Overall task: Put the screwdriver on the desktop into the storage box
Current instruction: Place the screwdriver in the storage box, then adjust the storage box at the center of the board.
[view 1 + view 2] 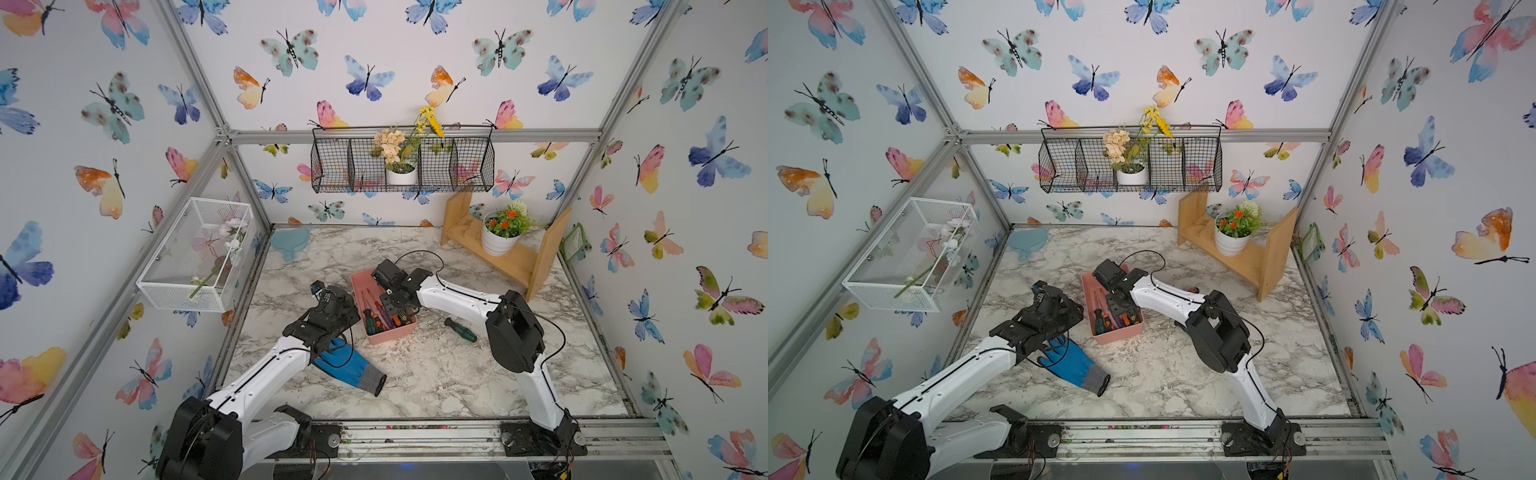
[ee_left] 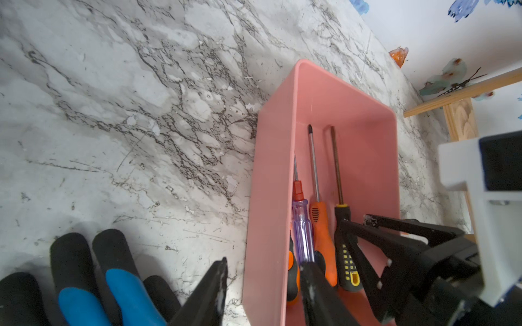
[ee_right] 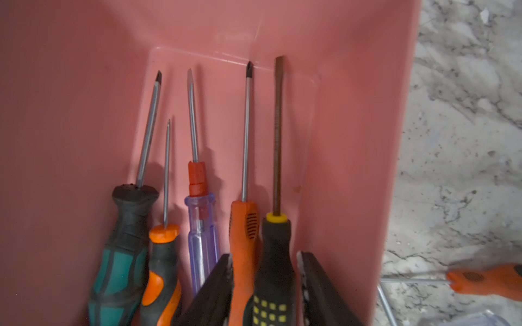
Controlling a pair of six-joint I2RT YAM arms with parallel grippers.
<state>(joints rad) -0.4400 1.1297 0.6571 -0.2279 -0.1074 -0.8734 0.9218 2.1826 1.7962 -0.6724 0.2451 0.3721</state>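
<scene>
Beyond the aluminium rail (image 1: 415, 432) at the near edge, a blue-and-black work glove (image 1: 347, 363) lay on the white, marble-veined desktop (image 1: 440, 374) under the left arm. The left gripper (image 2: 265, 262) stood part-open and empty at the left wall of the rectangular salmon-pink plastic storage box (image 1: 392, 336), mid-table. The right gripper (image 3: 265, 254) reached into the box, its jaws parted loosely on either side of a black-and-yellow-handled screwdriver (image 3: 275, 268). That was one of five lying side by side inside, tips pointing far. A green-handled screwdriver (image 1: 460, 329) and an orange-handled screwdriver (image 3: 485, 279) lay on the desktop, just right of the box.
</scene>
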